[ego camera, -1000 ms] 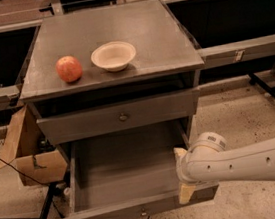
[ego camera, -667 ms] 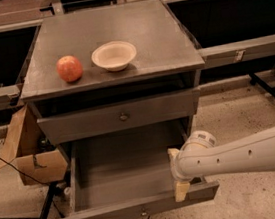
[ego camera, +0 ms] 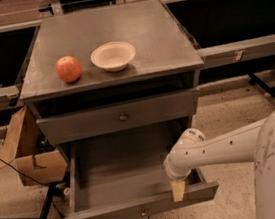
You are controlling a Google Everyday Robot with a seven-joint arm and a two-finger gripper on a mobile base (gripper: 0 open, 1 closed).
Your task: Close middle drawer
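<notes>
Cabinet (ego camera: 131, 26); drawer (ego camera: 119, 170) open; claw (ego camera: 178, 191) at its front rim.

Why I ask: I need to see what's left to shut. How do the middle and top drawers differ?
The middle drawer is pulled far out, tray exposed; the top drawer is pushed in. The middle drawer's front is lower and its knob smaller than the top drawer's. The gripper is at the middle drawer's front rim, right side, not at the top drawer. Both are grey.
</notes>
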